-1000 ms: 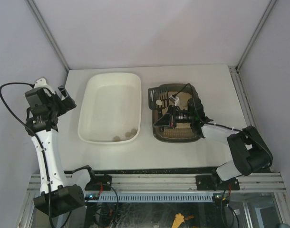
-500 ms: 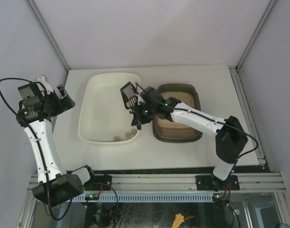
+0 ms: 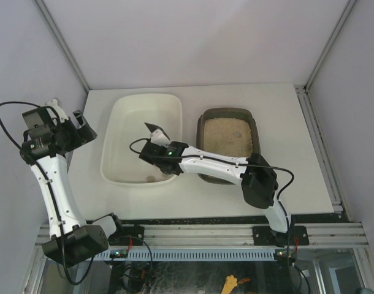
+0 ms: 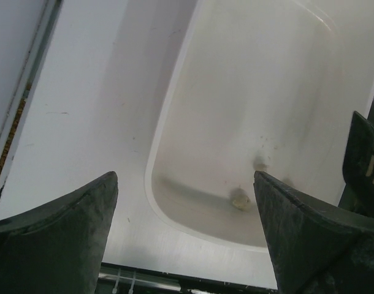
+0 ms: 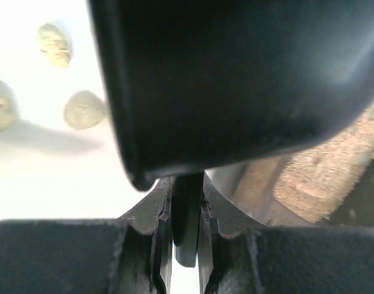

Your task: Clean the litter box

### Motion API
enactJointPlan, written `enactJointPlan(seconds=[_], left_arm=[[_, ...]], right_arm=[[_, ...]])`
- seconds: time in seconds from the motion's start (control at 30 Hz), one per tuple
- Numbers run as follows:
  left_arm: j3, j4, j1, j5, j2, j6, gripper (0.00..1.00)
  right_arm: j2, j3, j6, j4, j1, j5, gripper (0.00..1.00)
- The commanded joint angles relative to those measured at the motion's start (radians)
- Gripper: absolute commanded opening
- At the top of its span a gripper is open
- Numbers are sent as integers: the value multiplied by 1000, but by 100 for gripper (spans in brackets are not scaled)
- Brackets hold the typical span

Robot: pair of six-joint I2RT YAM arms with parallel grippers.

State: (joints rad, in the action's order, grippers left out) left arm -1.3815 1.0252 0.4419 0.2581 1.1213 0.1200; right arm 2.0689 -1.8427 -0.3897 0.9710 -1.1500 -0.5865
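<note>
The litter box (image 3: 200,131) stands on the white tabletop (image 3: 279,110), right of centre and just beside a larger cream-white tub (image 3: 135,113), with a narrow strip of tabletop between them; it is a small dark translucent tray with rounded corners, long sides running away from the arm bases; beige sandy litter (image 3: 228,136) covers its floor, fairly level, with one shallow dent towards the far right; the right arm crosses over the box's near end and reaches left over the tub; the right pincer (image 3: 156,144) hangs above the tub's middle, clamped on the thin handle of a black scoop (image 3: 157,131); in the right wrist view the two fingers press against either side of that handle (image 5: 187,226), and the scoop's dark blade fills the upper part of the view; to its left three pale clumps (image 5: 84,110) lie on the tub's white floor, and a patch of litter shows at the lower right; the left wrist view shows clumps (image 4: 239,198) near the tub's near end, and the slotted scoop at the right edge; the left pincer (image 3: 83,125) is held off the tabletop by the tub's left side, its fingers (image 4: 58,239) spread wide apart with nothing between them.
</note>
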Motion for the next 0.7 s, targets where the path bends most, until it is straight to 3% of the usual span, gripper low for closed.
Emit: enactJointPlan(seconds=[0.0,0.13,0.3,0.47,0.53,0.67], left_arm=[[17,-101,9,-84,-93,1,95],[29,-165,-30,-65,-115,-29,100],[-26,-170,-305,-235,-20,-20,100],[-46,-272,-451,-77,92,233,100],[-54,-333,-513,-15,148,325,100],[-62,-396,-621,129,251,504,100]], right_arm=[[-47,-41,32,18,11,-159,0],[-193,60,44,-52,46,-34,0],[-395,218,-5,5,186,227,0],[-599,423,-141,63,434,585,0],[-609,454,-201,131,538,682,0],[-582,455,-223,232,605,680,0]])
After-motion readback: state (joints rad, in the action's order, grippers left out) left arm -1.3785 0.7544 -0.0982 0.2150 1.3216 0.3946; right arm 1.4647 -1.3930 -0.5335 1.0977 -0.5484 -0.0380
